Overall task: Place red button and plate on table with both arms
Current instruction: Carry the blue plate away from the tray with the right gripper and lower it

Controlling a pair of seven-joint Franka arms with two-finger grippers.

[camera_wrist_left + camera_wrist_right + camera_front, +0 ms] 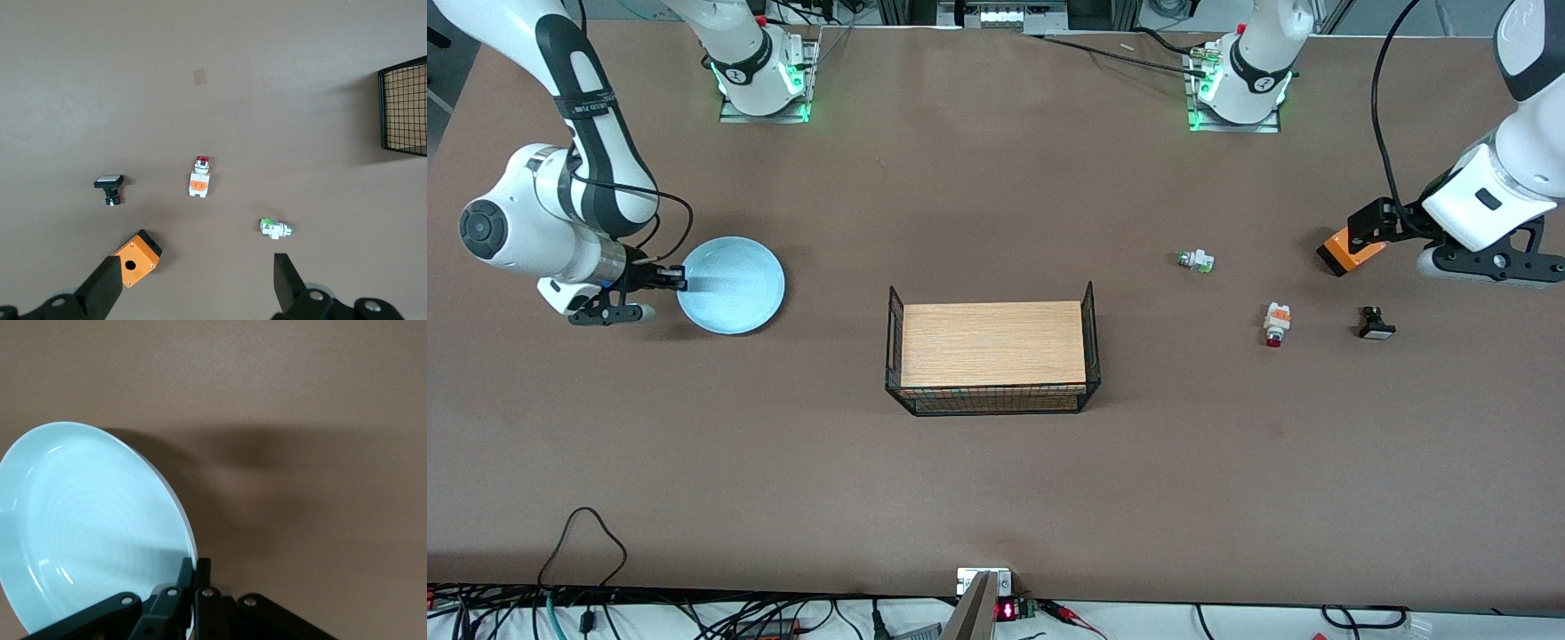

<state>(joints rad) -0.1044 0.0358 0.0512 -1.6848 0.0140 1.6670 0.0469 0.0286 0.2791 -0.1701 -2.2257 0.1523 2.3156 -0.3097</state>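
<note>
A broad matte brown table (996, 480) fills the scene; at its middle stands a small wooden board (992, 344) with black wire mesh sides, nothing on it; toward the right arm's end the round pale blue plate (734, 286), faintly ringed with a raised rim, is pinched at its rim by the right pincer (669, 283), fingers pressed together on the edge; toward the left arm's end the red button (1276, 324) lies on the table, white body, orange block, red cap; near it lie a white part with green tip (1195, 260), a black-and-white button part (1375, 324) and an orange box (1348, 253); the left pincer (193, 283) hangs spread wide, gripping nothing.
</note>
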